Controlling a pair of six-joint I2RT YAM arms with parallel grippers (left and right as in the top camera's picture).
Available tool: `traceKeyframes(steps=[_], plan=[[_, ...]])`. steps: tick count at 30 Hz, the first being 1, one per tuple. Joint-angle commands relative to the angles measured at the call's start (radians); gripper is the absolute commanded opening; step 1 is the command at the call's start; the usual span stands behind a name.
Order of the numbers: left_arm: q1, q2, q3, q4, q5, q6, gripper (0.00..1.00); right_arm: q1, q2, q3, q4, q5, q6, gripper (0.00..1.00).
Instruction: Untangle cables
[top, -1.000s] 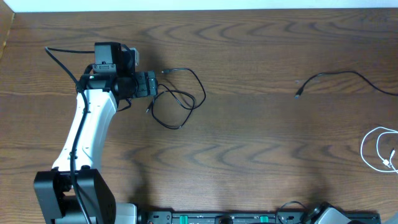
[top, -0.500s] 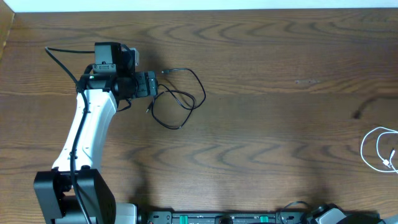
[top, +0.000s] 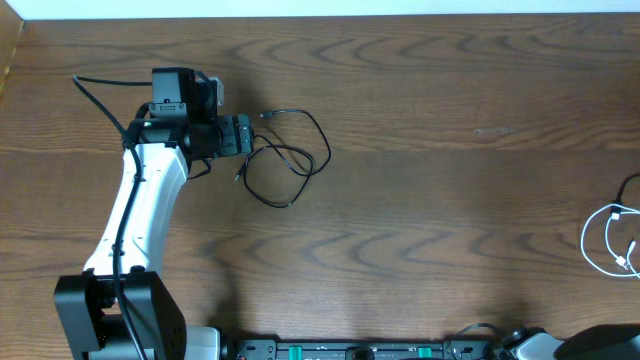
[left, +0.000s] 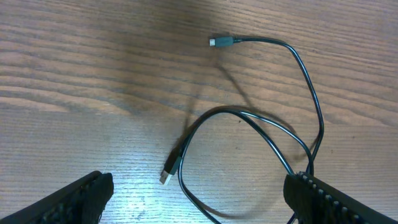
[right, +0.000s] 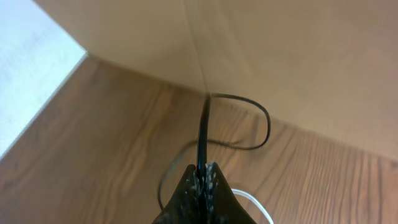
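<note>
A thin black cable (top: 290, 160) lies in loose loops on the wooden table just right of my left gripper (top: 246, 136). In the left wrist view this cable (left: 273, 130) shows a USB plug (left: 169, 172) and a small plug (left: 219, 42). My left gripper (left: 199, 202) is open and empty above its near loop. My right gripper (right: 202, 177) is shut on another thin black cable (right: 261, 118), which runs up from its tips and loops over the table. A white cable (top: 608, 240) lies coiled at the table's right edge and also shows in the right wrist view (right: 252, 202).
The left arm (top: 140, 200) reaches over the table's left part, with its own thicker black lead (top: 95, 95) behind it. A short bit of black cable (top: 630, 184) shows at the right edge. A pale wall (right: 280, 50) stands beyond the table.
The black cable at the right has been pulled rightward, almost out of the overhead view. The left arm and its cable have not moved.
</note>
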Motion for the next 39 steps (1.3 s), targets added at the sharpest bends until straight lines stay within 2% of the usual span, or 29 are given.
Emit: traceKeyframes(steps=[1,3,5,9,11,13,19,24,28,31,39], plan=[[0.004,-0.001,0.013,-0.006,-0.010,0.013,0.93,-0.001,0.023,0.008,-0.022,-0.056,0.010,0.01],[0.004,-0.001,0.013,-0.006,-0.010,0.013,0.93,-0.001,0.031,0.008,-0.037,-0.076,0.010,0.01],[0.004,-0.001,0.013,-0.006,-0.010,0.013,0.93,-0.001,0.032,0.008,-0.051,-0.088,0.010,0.08],[0.004,-0.001,0.013,-0.006,-0.010,0.013,0.93,-0.002,0.031,0.008,-0.089,-0.089,0.010,0.45],[0.004,-0.001,0.013,-0.006,-0.010,0.013,0.93,-0.001,0.031,0.008,-0.105,-0.098,0.010,0.56],[0.004,-0.001,0.013,-0.006,-0.010,0.013,0.93,-0.001,0.031,0.008,-0.117,-0.124,0.010,0.63],[0.005,-0.001,0.013,-0.006,-0.010,0.013,0.93,0.005,0.014,0.008,-0.140,-0.246,-0.041,0.74],[0.005,-0.001,0.013,-0.005,-0.011,0.013,0.93,0.060,-0.071,0.008,-0.161,-0.336,-0.097,0.81],[0.005,-0.001,0.013,-0.006,-0.010,0.013,0.93,0.142,-0.146,0.008,-0.158,-0.411,-0.134,0.93],[0.005,-0.001,0.013,-0.005,-0.011,0.013,0.93,0.241,-0.187,0.008,-0.170,-0.411,-0.134,0.99],[0.005,-0.001,0.013,-0.006,-0.078,0.012,0.93,0.587,-0.177,0.003,-0.214,-0.417,-0.164,0.99]])
